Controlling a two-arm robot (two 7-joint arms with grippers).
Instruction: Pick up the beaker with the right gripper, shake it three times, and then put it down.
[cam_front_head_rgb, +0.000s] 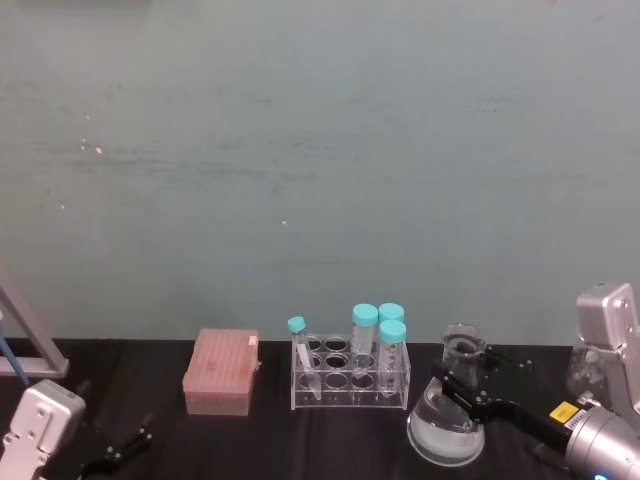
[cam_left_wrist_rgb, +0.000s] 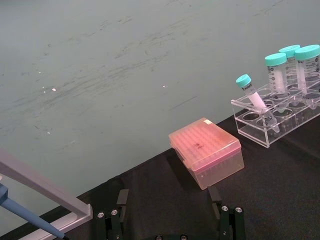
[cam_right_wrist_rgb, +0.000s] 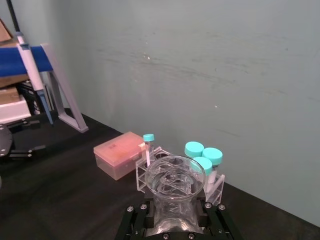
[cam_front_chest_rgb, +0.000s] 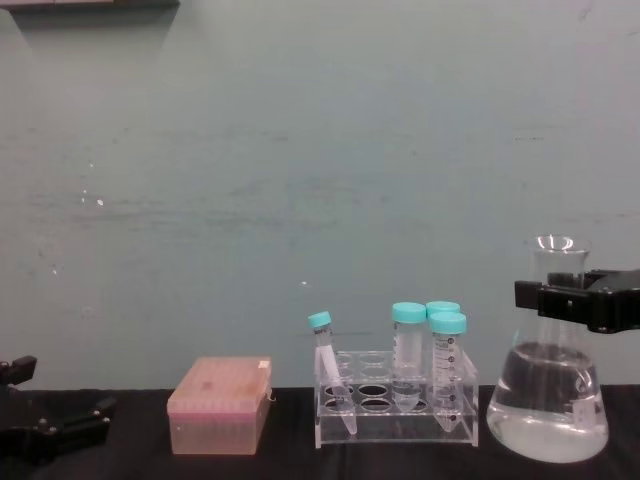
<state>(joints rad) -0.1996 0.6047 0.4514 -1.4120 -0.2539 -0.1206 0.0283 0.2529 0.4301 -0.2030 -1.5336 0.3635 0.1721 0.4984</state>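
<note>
Clasping beaker (cam_front_chest_rgb: 547, 410) neck: right gripper (cam_front_chest_rgb: 558, 298) | left gripper (cam_left_wrist_rgb: 169, 200) splayed, partly cropped

right gripper (cam_front_chest_rgb: 553, 297): cut off by chest view's right edge. beaker (cam_right_wrist_rgb: 174, 182): base hidden behind the gripper's fingers in right wrist view. left gripper (cam_left_wrist_rgb: 170, 220): cropped by left wrist view's edge. Print on tubes (cam_left_wrist_rgb: 276, 75) too small to read.

No legible text, print on teal-capped tubes (cam_left_wrist_rgb: 276, 75) too small, yellow arm sticker (cam_front_head_rgb: 563, 411) unreadable
</note>
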